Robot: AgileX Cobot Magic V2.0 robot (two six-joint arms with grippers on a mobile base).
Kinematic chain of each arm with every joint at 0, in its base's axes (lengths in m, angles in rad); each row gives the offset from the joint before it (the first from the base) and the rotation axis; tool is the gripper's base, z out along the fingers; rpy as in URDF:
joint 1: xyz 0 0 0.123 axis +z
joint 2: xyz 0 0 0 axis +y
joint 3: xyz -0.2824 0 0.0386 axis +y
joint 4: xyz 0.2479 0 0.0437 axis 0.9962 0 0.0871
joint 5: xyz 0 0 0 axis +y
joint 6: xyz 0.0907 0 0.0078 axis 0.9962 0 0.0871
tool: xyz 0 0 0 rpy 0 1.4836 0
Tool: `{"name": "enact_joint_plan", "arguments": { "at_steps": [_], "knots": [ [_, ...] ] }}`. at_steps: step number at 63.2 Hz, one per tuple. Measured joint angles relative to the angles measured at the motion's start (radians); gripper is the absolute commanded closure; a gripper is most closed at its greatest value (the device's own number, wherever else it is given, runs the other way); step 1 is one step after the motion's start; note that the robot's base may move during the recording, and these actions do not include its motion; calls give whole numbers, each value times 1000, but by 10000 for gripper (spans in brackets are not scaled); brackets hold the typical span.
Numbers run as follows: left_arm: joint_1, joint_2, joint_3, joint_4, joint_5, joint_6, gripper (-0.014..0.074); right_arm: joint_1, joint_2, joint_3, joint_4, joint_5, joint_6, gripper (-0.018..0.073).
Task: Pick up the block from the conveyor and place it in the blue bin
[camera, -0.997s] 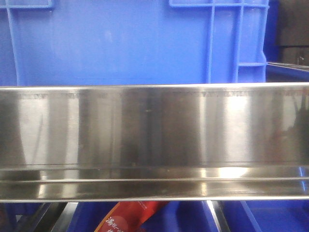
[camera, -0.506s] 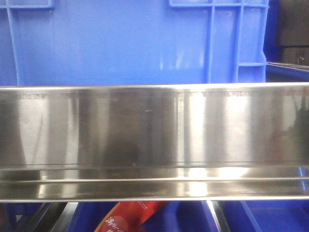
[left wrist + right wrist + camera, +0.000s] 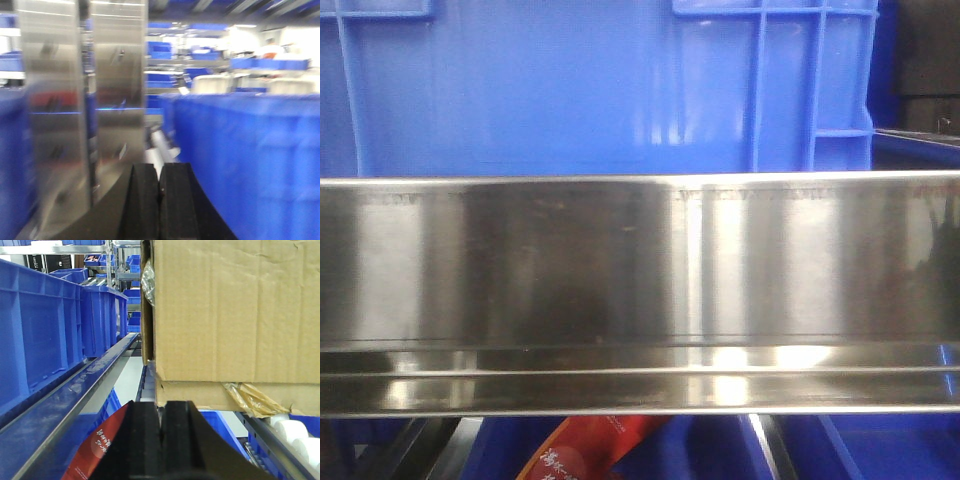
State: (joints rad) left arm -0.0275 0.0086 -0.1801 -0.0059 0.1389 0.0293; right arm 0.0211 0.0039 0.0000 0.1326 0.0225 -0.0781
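Note:
A blue bin (image 3: 570,90) with ribbed walls fills the top of the front view, behind a steel rail. In the blurred left wrist view my left gripper (image 3: 159,172) is shut with nothing between its black fingers, a blue bin wall (image 3: 250,160) just to its right. Low in the right wrist view, my right gripper (image 3: 162,412) is also shut and holds nothing. No block and no conveyor show in any view.
A polished steel rail (image 3: 640,290) spans the front view. A steel panel (image 3: 85,100) stands left of the left gripper. A large cardboard box (image 3: 230,315) hangs above the right gripper, with blue crates (image 3: 35,325) and a steel rail to its left and a red packet (image 3: 102,450) below.
Reflections on the steel rail have slid sideways and the blue bin sits a touch further right in the front view. Nothing else differs.

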Motion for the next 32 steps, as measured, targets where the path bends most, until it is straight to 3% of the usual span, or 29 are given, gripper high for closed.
{"name": "enact_joint_plan", "arguments": {
  "at_steps": [13, 32],
  "knots": [
    [47, -2, 172, 24, -117, -7, 708, 0, 0, 1, -1, 0, 0, 721],
    [49, -4, 182, 26, -115, -7, 708, -1, 0, 1, -1, 0, 0, 721]
  ]
}}
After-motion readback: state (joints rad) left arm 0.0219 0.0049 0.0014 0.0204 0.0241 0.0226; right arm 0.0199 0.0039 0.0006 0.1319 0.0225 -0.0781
